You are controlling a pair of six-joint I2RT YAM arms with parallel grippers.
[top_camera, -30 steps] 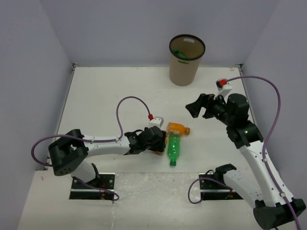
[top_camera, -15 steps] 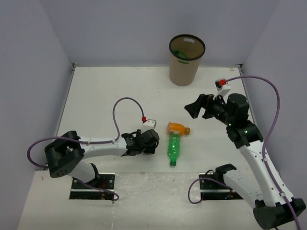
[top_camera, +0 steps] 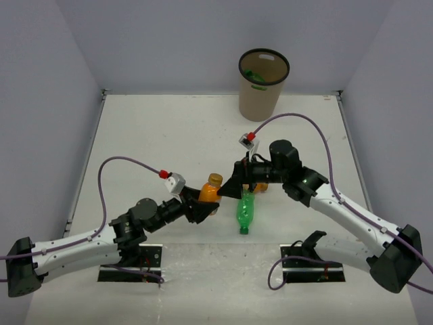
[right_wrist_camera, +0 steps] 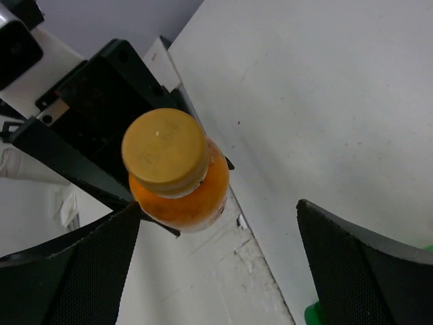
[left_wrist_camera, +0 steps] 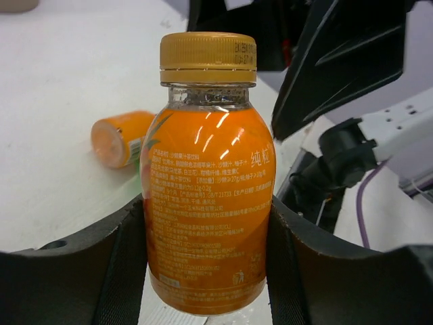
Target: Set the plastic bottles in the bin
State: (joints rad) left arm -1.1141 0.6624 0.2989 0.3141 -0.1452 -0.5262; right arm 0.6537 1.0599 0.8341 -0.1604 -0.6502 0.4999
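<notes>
My left gripper (top_camera: 203,205) is shut on a stubby orange bottle (top_camera: 210,190) and holds it upright above the table; the wrist view shows its body (left_wrist_camera: 206,203) between both fingers. My right gripper (top_camera: 232,187) is open just right of that bottle, its fingers (right_wrist_camera: 67,271) either side of empty table, with the yellow cap (right_wrist_camera: 164,150) close at the upper left. A green bottle (top_camera: 245,210) lies on the table below the right gripper. Another orange bottle (left_wrist_camera: 122,139) lies behind. The tan bin (top_camera: 260,98) stands at the back, something green inside.
The right arm's link and cable (left_wrist_camera: 352,149) crowd the space right of the held bottle. Grey walls close in the white table (top_camera: 149,135) on three sides. Both arm bases sit at the near edge.
My left gripper has lifted an orange bottle upright and its arm has drawn back to the left. My right arm has swung down and left, bringing its open gripper beside the held bottle.
</notes>
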